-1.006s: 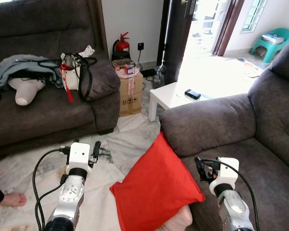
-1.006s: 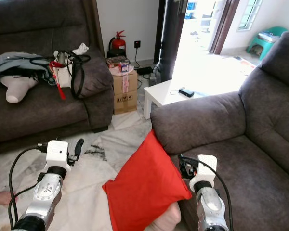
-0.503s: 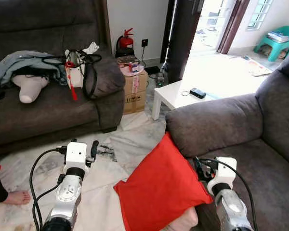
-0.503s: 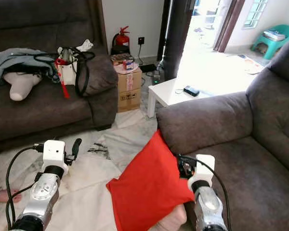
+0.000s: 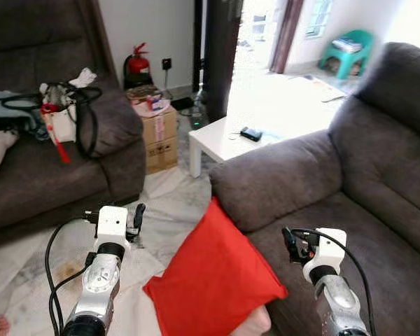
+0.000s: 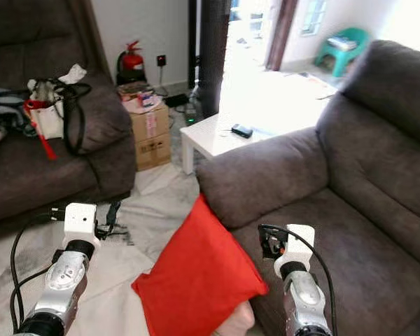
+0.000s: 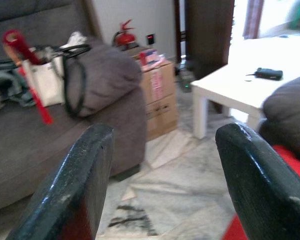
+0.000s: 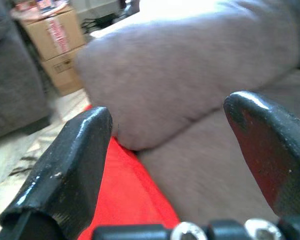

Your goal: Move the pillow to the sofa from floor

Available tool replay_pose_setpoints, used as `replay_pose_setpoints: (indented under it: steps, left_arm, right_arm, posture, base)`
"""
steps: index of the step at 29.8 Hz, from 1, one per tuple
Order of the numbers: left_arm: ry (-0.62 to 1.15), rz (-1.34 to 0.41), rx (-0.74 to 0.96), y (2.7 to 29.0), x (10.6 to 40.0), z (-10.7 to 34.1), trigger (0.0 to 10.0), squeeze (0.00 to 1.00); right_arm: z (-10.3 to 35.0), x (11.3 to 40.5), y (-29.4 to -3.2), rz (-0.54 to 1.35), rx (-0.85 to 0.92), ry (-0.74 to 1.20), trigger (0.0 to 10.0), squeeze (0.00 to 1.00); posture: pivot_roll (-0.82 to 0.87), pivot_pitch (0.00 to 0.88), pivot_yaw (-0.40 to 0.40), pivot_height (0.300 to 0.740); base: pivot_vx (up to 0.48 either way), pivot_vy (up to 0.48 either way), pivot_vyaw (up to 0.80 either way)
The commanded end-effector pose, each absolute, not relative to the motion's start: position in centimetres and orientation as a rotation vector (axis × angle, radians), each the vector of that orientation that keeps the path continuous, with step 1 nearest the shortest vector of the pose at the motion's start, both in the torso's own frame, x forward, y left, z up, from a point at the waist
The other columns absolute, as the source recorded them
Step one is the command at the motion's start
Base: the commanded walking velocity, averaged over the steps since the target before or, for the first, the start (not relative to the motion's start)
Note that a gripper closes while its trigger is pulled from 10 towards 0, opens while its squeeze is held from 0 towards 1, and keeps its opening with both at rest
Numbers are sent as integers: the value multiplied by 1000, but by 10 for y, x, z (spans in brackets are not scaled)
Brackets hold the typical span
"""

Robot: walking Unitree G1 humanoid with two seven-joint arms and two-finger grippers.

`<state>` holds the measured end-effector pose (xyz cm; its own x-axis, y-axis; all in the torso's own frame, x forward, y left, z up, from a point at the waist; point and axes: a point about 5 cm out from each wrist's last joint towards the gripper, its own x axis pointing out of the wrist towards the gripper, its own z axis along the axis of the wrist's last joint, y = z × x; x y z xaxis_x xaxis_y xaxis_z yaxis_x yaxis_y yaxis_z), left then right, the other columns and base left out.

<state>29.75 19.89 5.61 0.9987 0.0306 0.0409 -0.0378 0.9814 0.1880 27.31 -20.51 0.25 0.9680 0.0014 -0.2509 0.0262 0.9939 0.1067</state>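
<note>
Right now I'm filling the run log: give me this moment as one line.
pillow: leaning on sofa front | left hand: open, clear | right hand: open, above seat | grasp: not yet

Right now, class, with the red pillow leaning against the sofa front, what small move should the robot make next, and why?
Probably bring both arms inward to the red pillow. It still leans against the sofa front, low by the floor, ungrasped. The left gripper and right gripper flank it with jaws open, so closing in from both sides seems the natural start.
</note>
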Motion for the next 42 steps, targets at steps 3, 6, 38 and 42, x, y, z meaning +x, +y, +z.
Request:
replay_pose_setpoints:
  steps: [3, 6, 38, 42]
  left_arm:
    - [-32, 36, 193, 201, 297, 56, 10000, 0]
    - [-35, 27, 193, 200, 297, 57, 10000, 0]
    - [-152, 86, 244, 204, 298, 79, 10000, 0]
    - [-182, 85, 256, 203, 300, 87, 10000, 0]
  right_arm:
    - [3, 275, -204, -12, 113, 259, 10000, 0]
    - [3, 274, -204, -11, 114, 260, 10000, 0]
    - [20, 275, -203, -6, 117, 87, 10000, 0]
    - [29, 278, -202, -13, 117, 34, 10000, 0]
  posture:
    - [80, 0, -49, 740]
    - [79, 1, -46, 740]
    - [84, 11, -30, 740]
    - [80, 4, -21, 740]
  base:
    - [107, 0, 0]
    - [0, 0, 0]
    - [66, 0, 0]
    - [0, 0, 0]
